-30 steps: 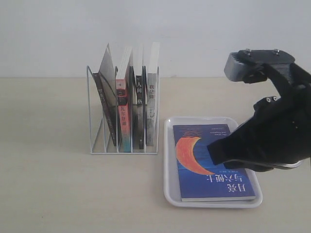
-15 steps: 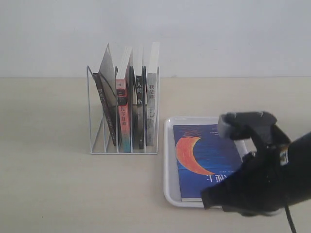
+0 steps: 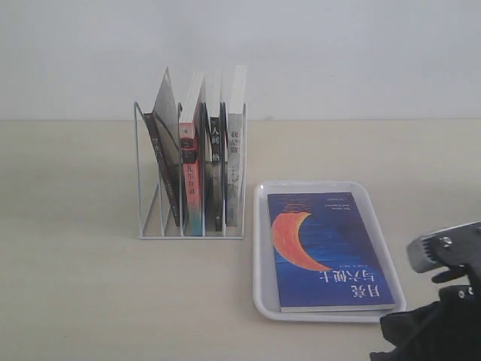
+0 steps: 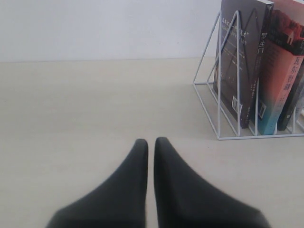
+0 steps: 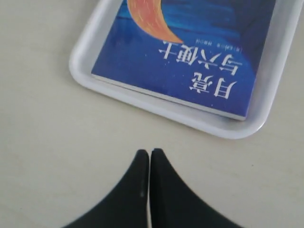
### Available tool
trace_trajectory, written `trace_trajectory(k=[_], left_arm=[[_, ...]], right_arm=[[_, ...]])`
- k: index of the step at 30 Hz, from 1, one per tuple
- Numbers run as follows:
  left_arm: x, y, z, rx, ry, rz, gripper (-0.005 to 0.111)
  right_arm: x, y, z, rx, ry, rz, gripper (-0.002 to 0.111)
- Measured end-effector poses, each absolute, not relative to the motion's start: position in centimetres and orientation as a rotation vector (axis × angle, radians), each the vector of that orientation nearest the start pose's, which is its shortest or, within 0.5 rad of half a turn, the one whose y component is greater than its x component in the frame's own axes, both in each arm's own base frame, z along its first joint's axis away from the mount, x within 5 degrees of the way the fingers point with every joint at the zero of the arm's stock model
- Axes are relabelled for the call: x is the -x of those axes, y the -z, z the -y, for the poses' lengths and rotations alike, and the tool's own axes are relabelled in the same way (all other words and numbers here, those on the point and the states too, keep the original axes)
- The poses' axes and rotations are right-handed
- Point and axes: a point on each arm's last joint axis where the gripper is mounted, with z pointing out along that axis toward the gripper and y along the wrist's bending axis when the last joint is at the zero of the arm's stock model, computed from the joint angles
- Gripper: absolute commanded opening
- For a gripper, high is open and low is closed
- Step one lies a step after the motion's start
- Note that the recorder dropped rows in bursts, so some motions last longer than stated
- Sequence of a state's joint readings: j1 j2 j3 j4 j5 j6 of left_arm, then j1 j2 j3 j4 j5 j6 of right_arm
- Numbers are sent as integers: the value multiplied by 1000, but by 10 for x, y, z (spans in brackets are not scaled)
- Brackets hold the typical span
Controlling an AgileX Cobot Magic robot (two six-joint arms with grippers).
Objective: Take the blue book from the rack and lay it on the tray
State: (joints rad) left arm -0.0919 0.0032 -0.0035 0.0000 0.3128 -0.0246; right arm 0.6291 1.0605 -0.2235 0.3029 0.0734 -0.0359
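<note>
The book (image 3: 327, 252) on the right has a deep blue cover streaked with darker blue, a big orange crescent and white characters. The tray (image 3: 259, 248) under it is plain white. The wire rack (image 3: 138, 173) on the left is white too. Its books show a red-to-teal spine (image 3: 192, 188), a black spine (image 3: 216, 180) and a pale grey spine (image 3: 234, 177). The surface (image 3: 75, 286) is pale beige, the wall (image 3: 338, 53) off-white. The left hand (image 4: 151, 145) and right hand (image 5: 149, 156) are matte black.

The book (image 3: 331, 252) lies flat in the tray (image 3: 260, 248), at four o'clock from the rack (image 3: 173, 238), where other books (image 3: 192, 177) stand.
</note>
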Motion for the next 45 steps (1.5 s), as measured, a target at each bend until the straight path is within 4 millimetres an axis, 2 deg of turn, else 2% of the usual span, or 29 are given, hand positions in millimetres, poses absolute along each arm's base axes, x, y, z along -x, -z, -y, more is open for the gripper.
trace_trajectory(k=[5, 13, 22, 30, 39, 45], left_arm=[[-54, -186, 5, -60, 83, -1796, 4], [-54, -186, 5, -60, 83, -1796, 4], [-54, -186, 5, -60, 83, -1796, 4], [-54, -186, 5, -60, 83, -1796, 4], [-54, -186, 5, -61, 83, -1798, 4], [-54, -186, 5, -61, 83, -1798, 4]], right_arm=[[-106, -177, -75, 430, -470, -2208, 0], [-83, -186, -34, 152, -416, -1904, 0], [-62, -200, -15, -11, -340, -1688, 0], [-57, -203, -6, -85, -203, -1608, 0], [-55, -189, -7, -70, -169, -1759, 0], [-55, -187, -8, -85, -195, -1779, 0]])
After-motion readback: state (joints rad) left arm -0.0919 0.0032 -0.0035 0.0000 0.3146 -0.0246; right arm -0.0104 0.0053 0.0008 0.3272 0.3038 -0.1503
